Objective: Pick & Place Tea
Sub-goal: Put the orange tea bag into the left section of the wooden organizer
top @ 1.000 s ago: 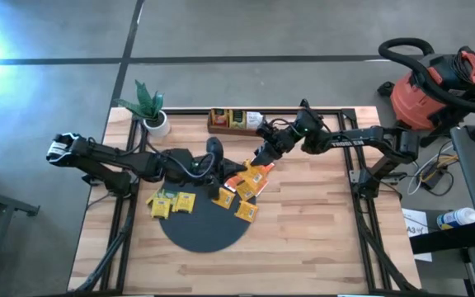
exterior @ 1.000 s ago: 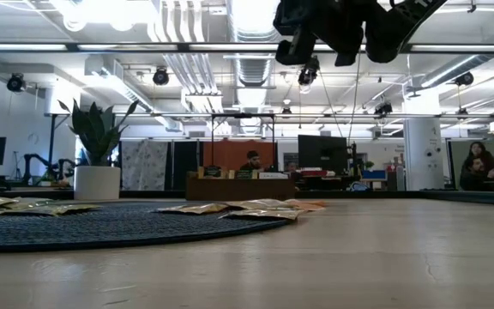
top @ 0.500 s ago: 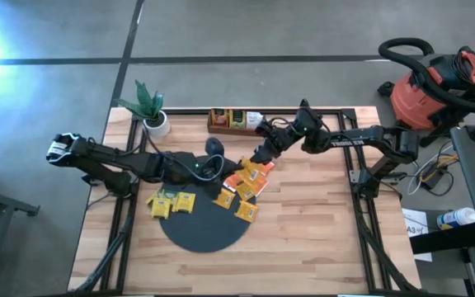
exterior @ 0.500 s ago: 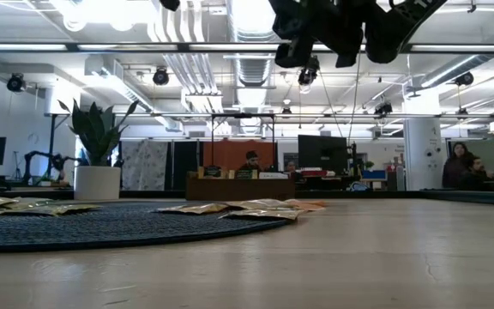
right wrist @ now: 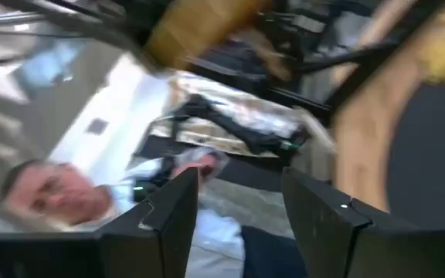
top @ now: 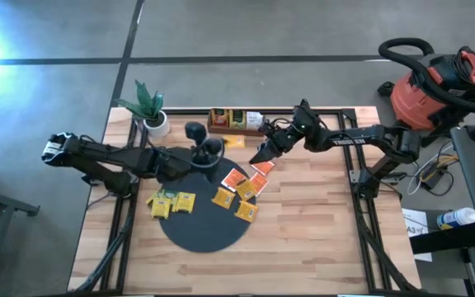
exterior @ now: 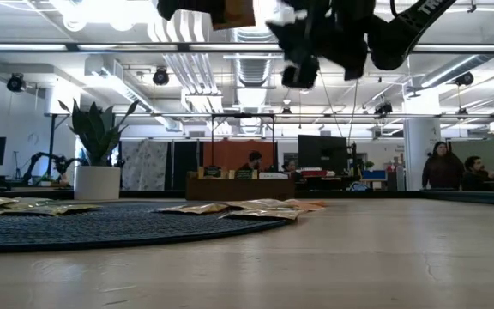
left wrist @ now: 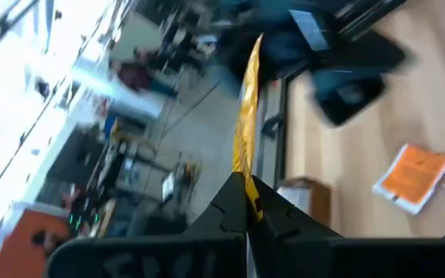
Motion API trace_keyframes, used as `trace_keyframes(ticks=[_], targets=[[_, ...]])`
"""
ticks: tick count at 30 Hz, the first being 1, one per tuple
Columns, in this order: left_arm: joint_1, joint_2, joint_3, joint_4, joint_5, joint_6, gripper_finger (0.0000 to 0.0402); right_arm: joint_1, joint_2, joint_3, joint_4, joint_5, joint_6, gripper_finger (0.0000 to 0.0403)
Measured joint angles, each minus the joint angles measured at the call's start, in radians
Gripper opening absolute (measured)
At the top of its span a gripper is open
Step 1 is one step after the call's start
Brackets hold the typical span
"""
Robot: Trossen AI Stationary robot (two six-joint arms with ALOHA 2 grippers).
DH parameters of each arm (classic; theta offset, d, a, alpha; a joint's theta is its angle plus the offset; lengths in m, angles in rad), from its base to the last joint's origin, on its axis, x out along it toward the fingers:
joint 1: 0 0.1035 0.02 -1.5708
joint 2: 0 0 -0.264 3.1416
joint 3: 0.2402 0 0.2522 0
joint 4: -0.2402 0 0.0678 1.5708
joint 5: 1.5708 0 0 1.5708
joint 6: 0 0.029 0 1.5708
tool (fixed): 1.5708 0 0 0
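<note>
Several yellow and orange tea packets (top: 225, 196) lie flat on the black round mat (top: 204, 227). One orange packet (top: 262, 167) rests on the wood by the mat's far right rim. My left gripper (top: 221, 146) is high above the mat's far edge, shut on a yellow tea packet (left wrist: 246, 123), which also shows at the top of the low view (exterior: 231, 10). My right gripper (top: 264, 153) hangs open high above the orange packet, with nothing between its fingers (right wrist: 180, 201). My left gripper pinches one edge (left wrist: 244, 179) of the yellow packet between its two shut fingers. The fingers reach out nearly level, toward the table's far right. The packet stands out beyond the fingertips, edge-on to the wrist camera, lifted clear of the mat and the table.
A brown wooden compartment tray (top: 233, 120) stands at the table's far edge, just beyond both grippers. A potted plant (top: 148, 107) is at the far left corner. A red shop vacuum (top: 435, 82) stands off the table to the right. Bare wood lies near and to the right of the mat.
My left gripper has carried the yellow packet from over the mat toward the table's far edge and the tray, rolling as it went; the packet now shows at the top of the low view. My right gripper has opened and sunk a little.
</note>
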Motion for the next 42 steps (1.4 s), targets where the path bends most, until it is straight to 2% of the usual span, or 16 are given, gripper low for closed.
trace_keyframes(ticks=[3, 5, 7, 9, 12, 19, 22, 29, 36, 40, 42], targets=[[0.058, -0.006, 0.047, -0.091, 0.002, -0.083, 0.0, -0.004, -0.008, -0.042, -0.199, 0.007, -0.111, 0.0177], [0.123, 0.007, 0.106, -0.213, 0.038, -0.166, 0.0, -0.003, -0.008, -0.06, -0.365, 0.025, -0.2, 0.0173], [0.208, 0.036, 0.187, -0.355, 0.123, -0.27, 0.0, -0.002, -0.008, -0.07, -0.531, 0.067, -0.289, 0.0171], [0.304, 0.079, 0.271, -0.503, 0.252, -0.367, 0.0, 0.002, -0.008, -0.07, -0.682, 0.123, -0.368, 0.0171], [0.433, 0.161, 0.385, -0.645, 0.385, -0.425, 0.0, 0.012, -0.008, -0.07, -0.811, 0.159, -0.46, 0.0171], [0.587, 0.415, 0.578, -0.793, 0.434, -0.298, 0.0, 0.045, -0.008, -0.069, -0.832, 0.172, -0.509, 0.0171], [0.636, 0.512, 0.623, -0.805, 0.472, -0.282, 0.0, 0.061, -0.008, -0.069, -0.831, 0.176, -0.511, 0.0171], [0.702, 0.707, 0.7, -0.905, 0.472, -0.217, 0.0, 0.099, -0.008, -0.07, -0.832, 0.191, -0.512, 0.017], [0.7, 0.781, 0.697, -0.993, 0.477, -0.195, 0.0, 0.132, -0.008, -0.07, -0.833, 0.192, -0.511, 0.017], [0.684, 0.759, 0.697, -1.041, 0.495, -0.295, 0.0, 0.133, -0.015, -0.071, -0.831, 0.231, -0.523, 0.017], [0.67, 0.73, 0.697, -1.095, 0.563, -0.354, 0.0, 0.133, -0.029, -0.067, -0.829, 0.279, -0.55, 0.017]])
